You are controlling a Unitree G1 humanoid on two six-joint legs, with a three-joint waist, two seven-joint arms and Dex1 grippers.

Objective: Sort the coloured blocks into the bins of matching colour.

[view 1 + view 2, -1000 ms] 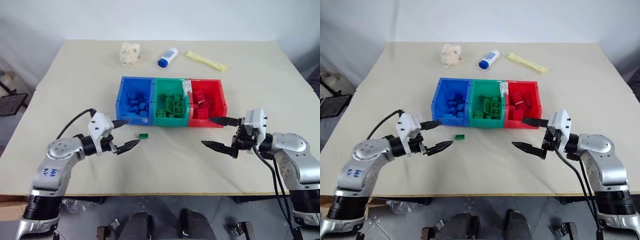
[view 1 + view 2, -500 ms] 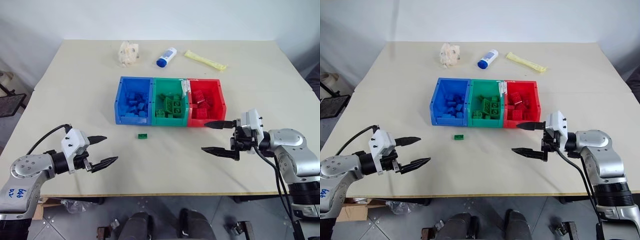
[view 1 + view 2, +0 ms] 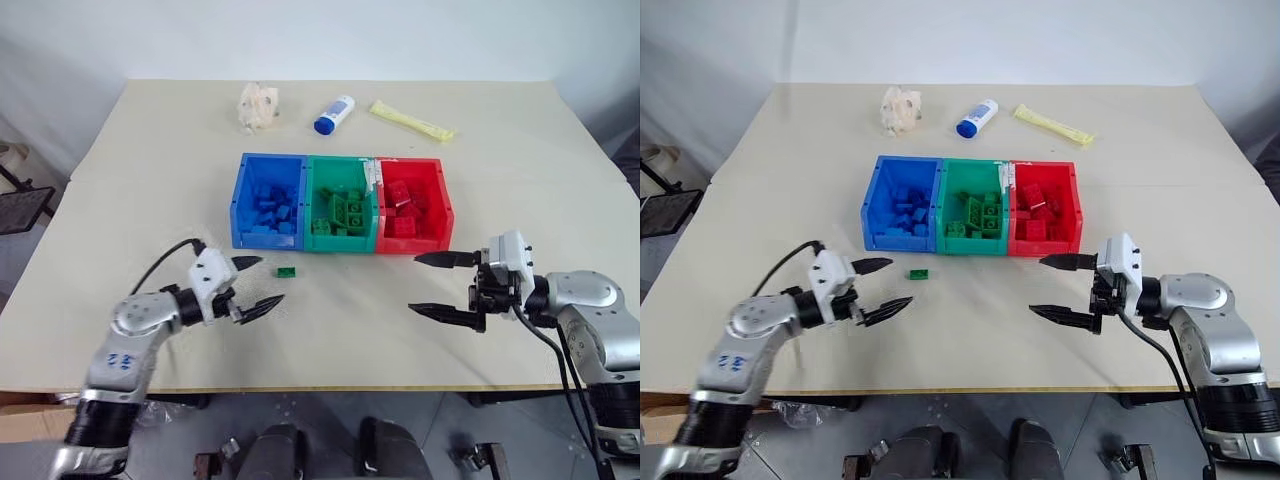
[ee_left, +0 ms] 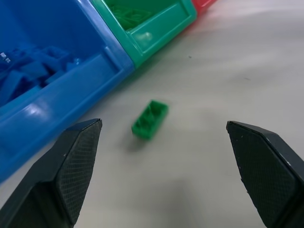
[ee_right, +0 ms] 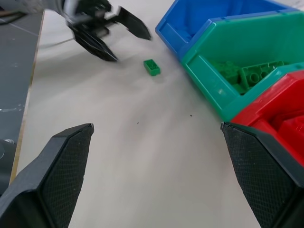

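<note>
Progress: nearly done, judging by how things lie; blue, green and red bricks already piled in the bins [image 3: 340,243] of matching colour.
Left to do: 1 small green brick [image 3: 287,271] loose on the counter [image 3: 340,330], just in front of the seam between blue and green bins, touching neither.
Left pincer [image 3: 256,283]: spread wide, empty, low over the counter, aimed at the green brick and just short of it; brick framed between the 2 fingers in the wrist view.
Right pincer [image 3: 434,283]: spread wide, empty, hovering in front of the red bin, well apart from the brick.
Next step, as a guess: close in on the brick, pinch, lift into the green bin.
Off-task: white bottle [image 3: 335,114], yellow packet [image 3: 412,120], crumpled wad [image 3: 259,106] at the far edge, not for sorting.
</note>
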